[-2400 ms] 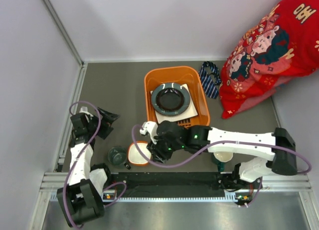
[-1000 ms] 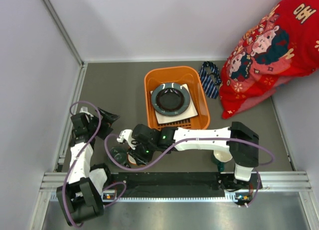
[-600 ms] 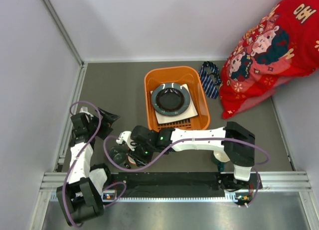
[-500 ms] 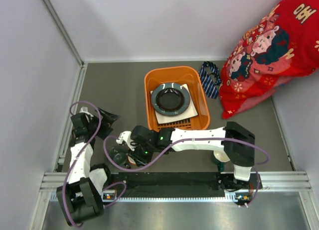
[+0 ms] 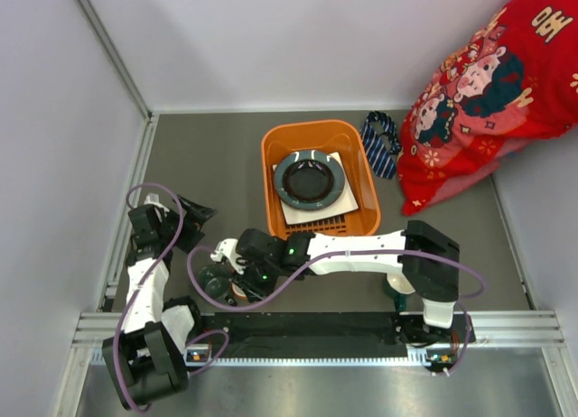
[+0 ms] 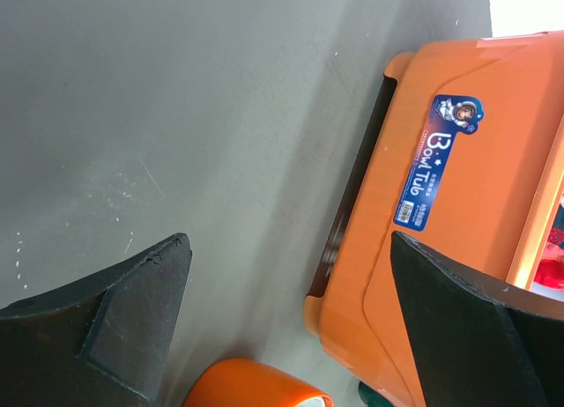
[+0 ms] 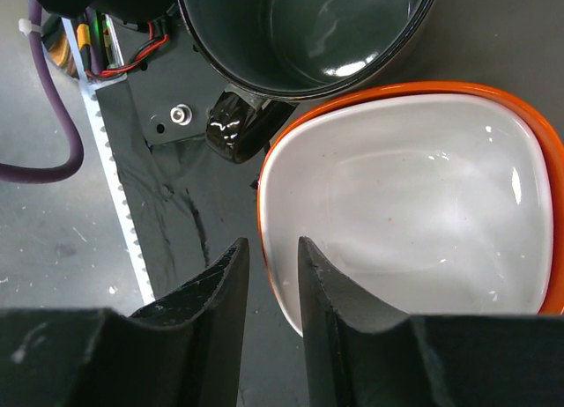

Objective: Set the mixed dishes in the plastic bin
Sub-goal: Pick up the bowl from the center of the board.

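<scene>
The right gripper (image 7: 273, 241) reaches across to the near left of the table. Its jaws are narrow, with one finger outside and one inside the rim of the bowl (image 7: 405, 213); I cannot tell whether they pinch the rim. The bowl, orange outside and white within, stands upright on the table. In the top view the gripper hides almost all of it. The cup (image 7: 308, 28) stands upright just beside the bowl, on its left in the top view; I cannot tell if they touch. The black toothed rail (image 7: 132, 169) at the table's near edge runs close by both.

The left gripper (image 6: 289, 240) hangs wide and holds nothing, over the table left of the bin (image 6: 458, 275). Its camera shows the bin's side wall with a blue sticker (image 6: 441, 160), and an edge of the bowl lower down.

The bin stands at mid-table, beyond the bowl. In it the square plate (image 5: 307, 213) lies flat with the round plate (image 5: 310, 179) on top. The mug (image 5: 403, 284) stands outside the bin by the right arm's base, partly hidden under the arm. The tie (image 5: 381, 144) lies just right of the bin, between it and a red cloth (image 5: 488, 83)
</scene>
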